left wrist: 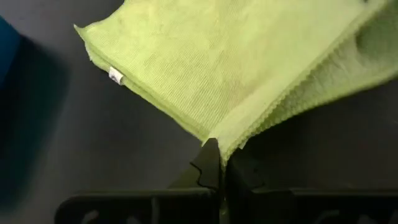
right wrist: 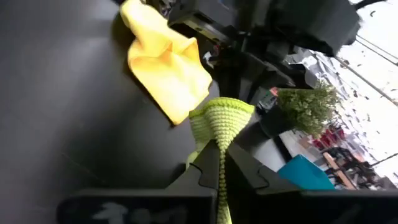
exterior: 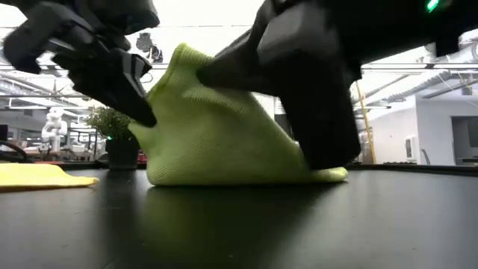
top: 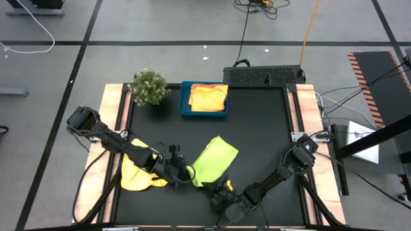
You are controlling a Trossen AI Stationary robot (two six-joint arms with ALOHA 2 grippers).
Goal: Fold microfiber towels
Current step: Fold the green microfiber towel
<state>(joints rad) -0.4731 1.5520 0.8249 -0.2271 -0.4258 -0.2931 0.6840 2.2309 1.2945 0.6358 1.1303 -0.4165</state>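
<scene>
The lime green towel (top: 216,159) lies near the table's front middle. Its far part rests on the table and its near part is raised into a peak (exterior: 187,56). My left gripper (top: 187,172) is shut on the towel's near left corner. My right gripper (top: 223,188) is shut on its near right part. A yellow towel (top: 137,174) lies crumpled on the table to the left, under my left arm. Orange-yellow towels (top: 209,97) lie in the blue tray (top: 184,102). My left gripper pinches the green towel's hemmed corner (left wrist: 219,138) between its two shut fingers, coming level from the table's left. The cloth runs up and away from the fingers, lifted off the table there, and folds over itself. My right gripper pinches a bunched fold of the green towel (right wrist: 219,124) between its two fingers, several layers gathered. It comes from the table's near right, slanting. The cloth stands up from the fingers, raised off the table, while the towel's lower edge (exterior: 224,179) stays on the table.
A small green plant (top: 149,86) stands at the far left beside the blue tray. The black table top (top: 270,128) lies bare between the tray and the grippers. Wooden side rails (top: 308,109) bound the table.
</scene>
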